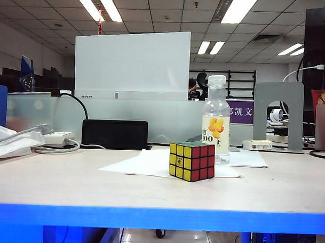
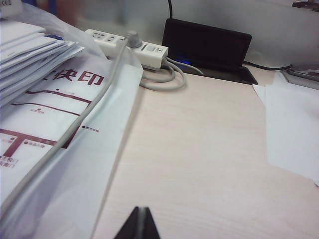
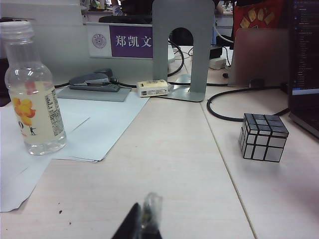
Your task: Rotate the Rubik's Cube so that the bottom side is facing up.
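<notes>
Plainly my left gripper and right gripper are closed and empty, and reaching for the Rubik's Cube could topple the bottle just behind it

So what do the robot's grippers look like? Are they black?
Only the tips show. The left gripper is black, two thin pointed fingers that make a little wedge. The right gripper has one black finger and one wrapped in something clear and shiny, like tape or plastic. No cables or markings are visible on them, and the arms themselves are out of view.
</notes>
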